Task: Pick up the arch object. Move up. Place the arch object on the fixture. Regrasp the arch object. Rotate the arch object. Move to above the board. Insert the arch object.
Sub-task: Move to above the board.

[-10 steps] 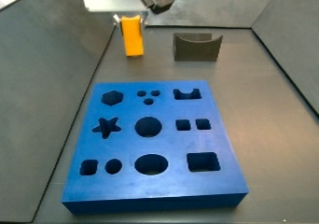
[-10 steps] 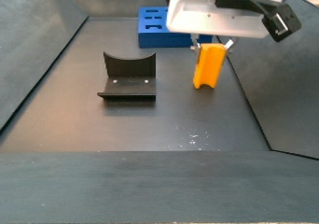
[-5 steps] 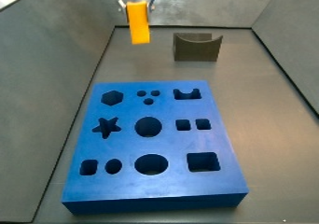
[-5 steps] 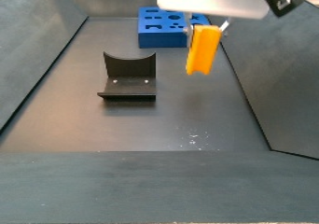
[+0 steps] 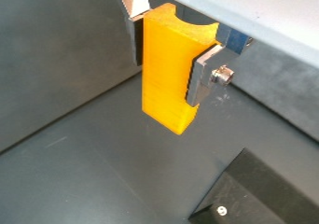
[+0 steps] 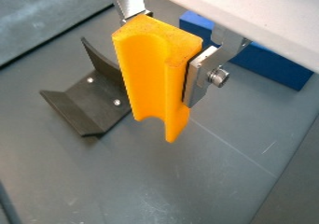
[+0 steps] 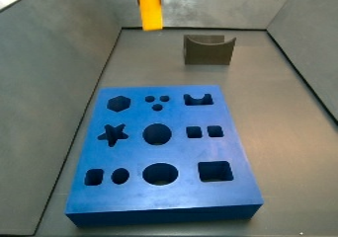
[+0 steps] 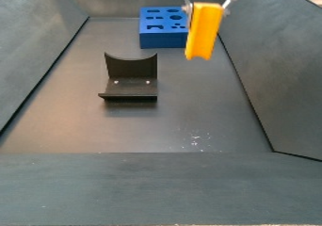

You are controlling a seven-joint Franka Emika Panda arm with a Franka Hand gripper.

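Blue board (image 7: 165,152) flat on the floor, fixture (image 7: 208,49) beyond its far end, well apart. Arch object (image 6: 155,77) aloft, long axis vertical, pinched between the fingers (image 6: 201,74) of the gripper (image 5: 171,52). Fixture off to one side and below. No readable writing anywhere.

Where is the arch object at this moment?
The arch object hangs upright above the floor, clamped in the gripper, apart from the fixture and the board.
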